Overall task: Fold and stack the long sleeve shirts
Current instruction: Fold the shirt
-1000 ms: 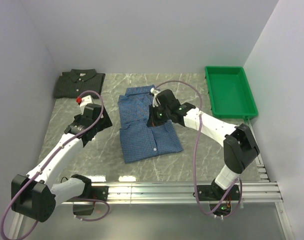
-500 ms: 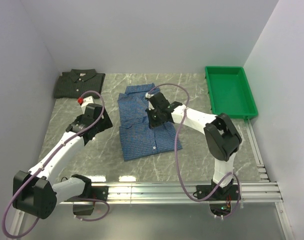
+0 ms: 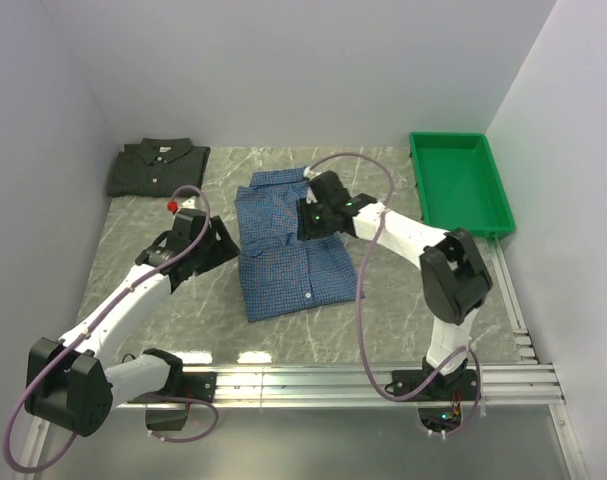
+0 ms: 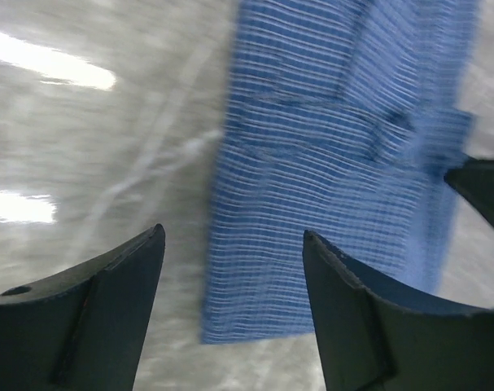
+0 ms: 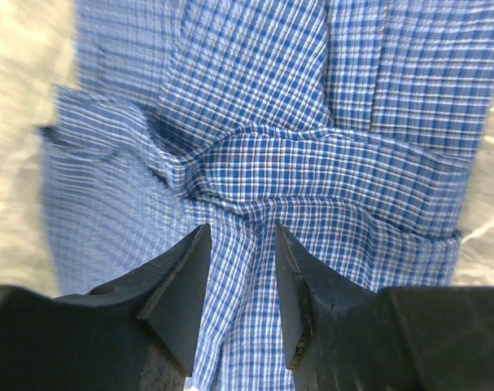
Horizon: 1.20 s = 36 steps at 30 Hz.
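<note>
We're over the marble-look table [image 3: 313,335], and the blue shirt [image 3: 283,270] lies folded flat in the middle of it, collar toward the far wall, one white button showing on its near half. The right gripper [image 5: 241,234] hangs low over the upper half of that shirt. Its wrist camera shows the two fingers close together with only a narrow gap between them. Checked cloth shows through that gap, bunched into a ridge just ahead of the tips, and as far as we can make out nothing is pinched between the fingers. On the other side, the left gripper [image 4: 232,236] sits at the shirt's left edge, jaws spread wide, and between them we see only the blurred edge of the cloth and bare tabletop below. The dark green-grey shirt [image 3: 158,165] rests folded in the far left corner, collar and white buttons facing up, well apart from the blue one. A green tray [image 3: 461,190] stands at the far right of the table.
</note>
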{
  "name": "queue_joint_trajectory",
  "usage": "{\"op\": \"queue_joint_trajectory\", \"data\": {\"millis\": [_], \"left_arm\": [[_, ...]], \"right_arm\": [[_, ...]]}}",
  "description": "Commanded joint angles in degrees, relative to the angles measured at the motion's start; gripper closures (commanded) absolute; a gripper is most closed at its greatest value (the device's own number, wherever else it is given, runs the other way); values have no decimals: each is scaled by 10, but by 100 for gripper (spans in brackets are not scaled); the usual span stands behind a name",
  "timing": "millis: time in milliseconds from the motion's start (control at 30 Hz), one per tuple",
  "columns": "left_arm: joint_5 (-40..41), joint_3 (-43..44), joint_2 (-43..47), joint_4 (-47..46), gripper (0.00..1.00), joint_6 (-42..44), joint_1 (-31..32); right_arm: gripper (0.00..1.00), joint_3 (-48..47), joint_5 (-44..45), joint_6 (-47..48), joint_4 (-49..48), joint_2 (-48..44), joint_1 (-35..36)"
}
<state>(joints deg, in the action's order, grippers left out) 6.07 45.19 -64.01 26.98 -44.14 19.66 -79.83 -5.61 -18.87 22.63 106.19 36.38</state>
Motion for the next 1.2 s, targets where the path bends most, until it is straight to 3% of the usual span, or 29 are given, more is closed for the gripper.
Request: {"op": "queue_joint_trajectory", "data": {"millis": [0, 67, 233, 333, 433, 600, 767, 933, 1167], "left_arm": [[-91, 5, -29, -70, 27, -41, 24], [-117, 11, -53, -114, 34, -61, 45], [-148, 71, -181, -186, 47, -96, 80], [-165, 128, -269, -209, 61, -106, 91], [-150, 169, -340, -222, 73, -108, 91], [-107, 199, -428, -205, 85, -117, 77], [-93, 195, -465, -205, 85, -119, 72], [-83, 214, -445, -182, 79, -101, 73], [-43, 228, -317, -118, 58, -89, 79]], "right_arm": [[55, 40, -67, -49, -64, -70, -36], [55, 63, -133, -73, -90, -81, -53], [55, 110, -197, -103, -162, -61, -81], [56, 130, -241, -131, -219, -37, -104], [57, 142, -242, -146, -250, -13, -123], [57, 170, -261, -170, -303, 40, -162], [58, 187, -253, -173, -325, 66, -194], [58, 183, -235, -151, -284, 20, -199], [58, 188, -281, -180, -288, -77, -167]]}}
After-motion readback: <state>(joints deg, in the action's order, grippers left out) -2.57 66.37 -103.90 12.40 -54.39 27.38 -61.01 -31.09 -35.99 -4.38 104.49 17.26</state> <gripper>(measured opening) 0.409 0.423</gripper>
